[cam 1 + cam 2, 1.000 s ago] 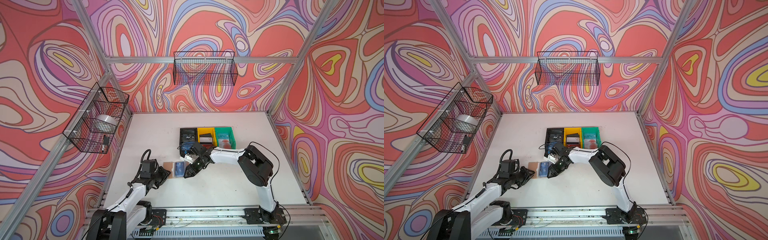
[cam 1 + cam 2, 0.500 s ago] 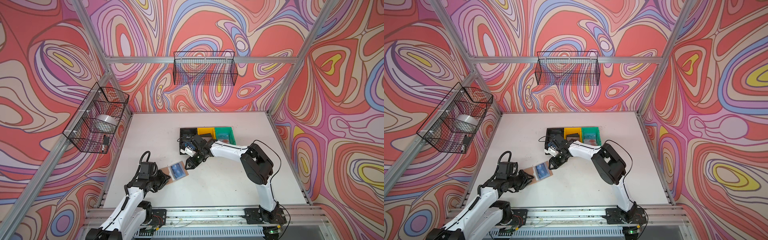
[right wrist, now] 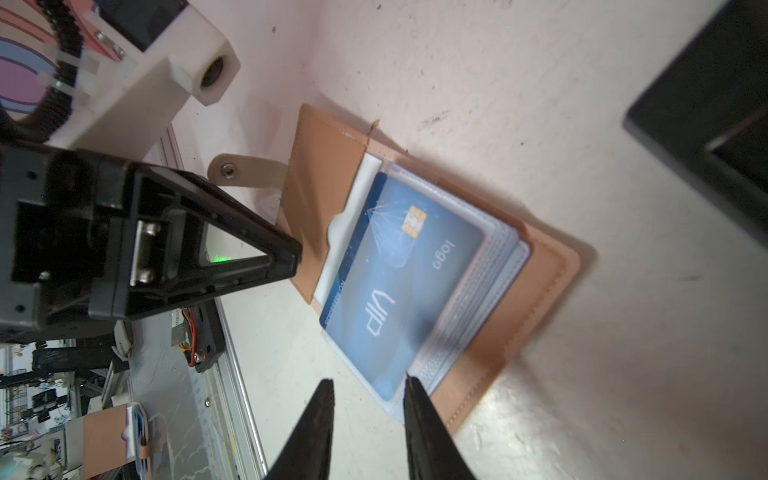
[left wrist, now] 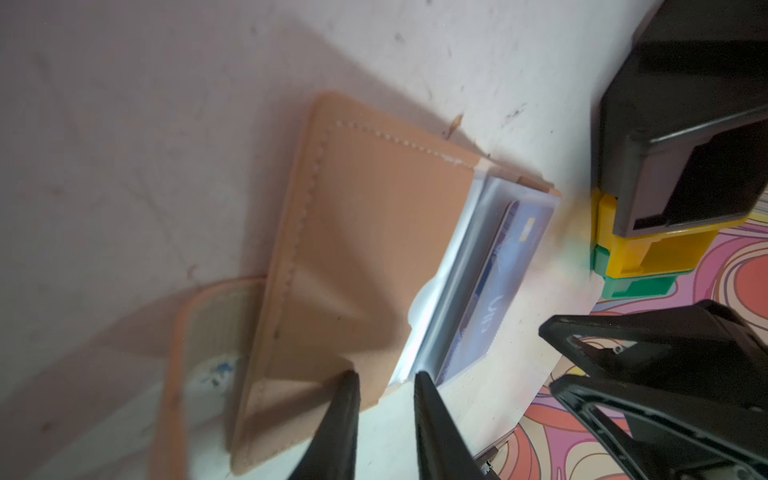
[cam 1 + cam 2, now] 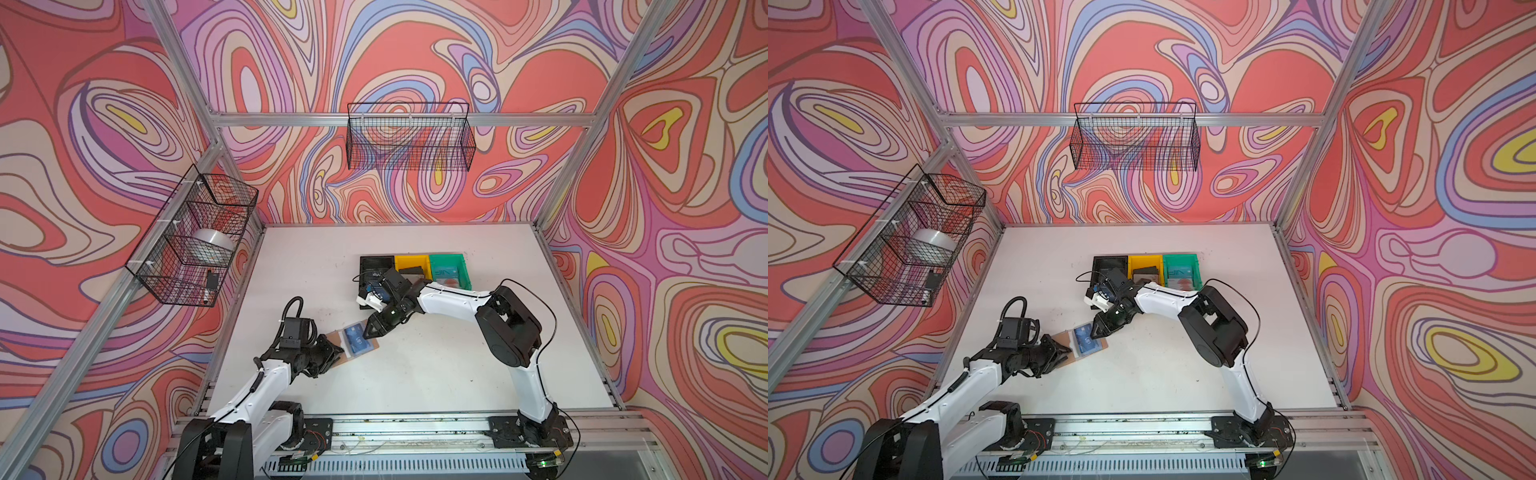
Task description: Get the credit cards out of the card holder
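Note:
The card holder (image 5: pixel 332 336) (image 3: pixel 519 299) lies open on the table, a tan booklet with clear sleeves and its snap strap (image 3: pixel 245 172) spread flat. A blue "VIP" credit card (image 5: pixel 357 341) (image 3: pixel 399 270) sits in the top sleeve. My left gripper (image 5: pixel 340 353) (image 4: pixel 385 374) is open by a narrow gap, with its tips down at the corner of the tan cover. My right gripper (image 5: pixel 366 333) (image 3: pixel 368 382) is open just off the sleeve's corner, and one fingertip (image 3: pixel 409 384) meets that corner. Bare table shows between its fingers.
Black (image 5: pixel 376 262), yellow (image 5: pixel 411 261) and green (image 5: pixel 449 259) bins stand in a row just behind the right wrist. The black one holds a blue card with white lettering (image 5: pixel 376 275). Wire baskets hang on the back wall (image 5: pixel 409 137) and the left wall (image 5: pixel 195 237).
The card holder has turned and slid slightly with the left gripper on it. My right gripper drew back toward the bins, and rose to stand at the sleeve's corner with narrower jaws.

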`<action>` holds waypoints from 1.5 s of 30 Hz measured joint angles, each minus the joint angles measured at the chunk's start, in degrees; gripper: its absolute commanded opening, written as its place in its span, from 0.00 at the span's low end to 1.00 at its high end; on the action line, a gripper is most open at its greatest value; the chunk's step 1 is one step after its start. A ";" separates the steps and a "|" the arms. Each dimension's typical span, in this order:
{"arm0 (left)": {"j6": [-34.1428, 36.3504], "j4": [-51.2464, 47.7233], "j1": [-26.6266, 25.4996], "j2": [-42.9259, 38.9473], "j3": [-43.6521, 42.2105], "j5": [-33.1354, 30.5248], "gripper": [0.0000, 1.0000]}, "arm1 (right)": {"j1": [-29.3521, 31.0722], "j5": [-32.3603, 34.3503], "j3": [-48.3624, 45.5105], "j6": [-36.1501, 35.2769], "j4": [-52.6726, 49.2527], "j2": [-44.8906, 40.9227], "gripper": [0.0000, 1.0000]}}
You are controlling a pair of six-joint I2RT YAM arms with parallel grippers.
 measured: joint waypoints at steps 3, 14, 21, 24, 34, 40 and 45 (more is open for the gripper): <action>-0.07 0.33 0.09 -0.22 0.00 0.44 0.27 | 0.00 -1.22 0.48 0.94 1.16 1.11 0.28; -1.14 6.78 0.11 2.14 0.00 2.62 0.27 | 0.00 -1.36 0.72 3.08 4.31 3.80 0.23; -1.99 12.37 0.20 7.17 -0.46 3.76 0.26 | 0.00 -1.40 0.57 3.23 4.55 3.89 0.23; -3.52 16.33 0.31 8.63 -1.49 5.16 0.26 | 0.00 -1.42 0.57 3.21 4.66 3.98 0.22; -4.59 18.84 0.52 7.45 -1.57 6.43 0.26 | 0.00 -0.48 0.57 2.93 4.57 3.91 0.21; -4.50 18.60 0.57 7.13 -1.57 6.43 0.26 | 0.11 0.83 0.74 2.14 3.91 3.74 0.21; -4.24 18.34 0.68 7.13 -1.57 6.38 0.26 | 0.15 2.51 0.72 1.84 3.50 3.19 0.21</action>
